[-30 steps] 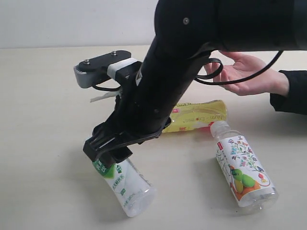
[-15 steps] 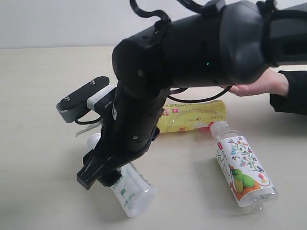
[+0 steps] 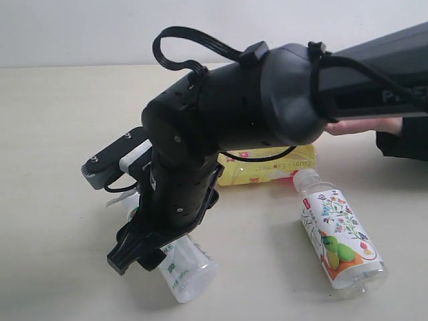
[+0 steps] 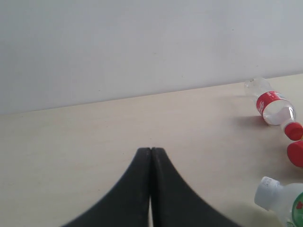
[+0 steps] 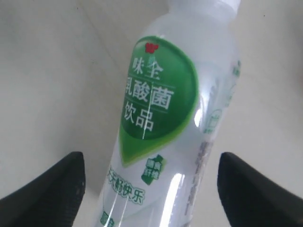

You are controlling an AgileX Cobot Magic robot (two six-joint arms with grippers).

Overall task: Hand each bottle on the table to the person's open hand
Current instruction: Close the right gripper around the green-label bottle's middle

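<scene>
- Green-label bottle (image 5: 161, 123) lies on its side at the near edge of the tabletop (image 3: 60, 134), in the same spot as a second ago. What has changed is the right arm (image 3: 221, 127), which has swung lower and settled over the bottle.
- Right fingers (image 5: 47, 187) are spread wide, one on each side of the bottle's body. Neither visibly touches it, so nothing is held yet.
- By my reading the approach is finished and the grasp comes next, a squeeze across the label-wrapped middle of the body.
- Floral-label bottle (image 3: 340, 241) lies on its side near the right, unmoved.
- Yellow bottle (image 3: 267, 164) lies just behind the arm, partly hidden and also unmoved.
- Left fingers (image 4: 132, 189) are pressed together and empty, hanging over bare tabletop away from the work.
- Open hand (image 3: 364, 126) waits farther back on the right. The lowered arm now covers most of it, and I see nothing in the part that shows.
- Small red-label bottle (image 4: 274, 106) lies near the far edge, seen only in the left wrist view.
- All four bottles appear to be still down, so the handing-over looks barely begun.
- Pale beige tabletop is smooth and flat, so a round bottle could roll if nudged.
- Behind it stands a plain pale wall (image 3: 80, 33).
</scene>
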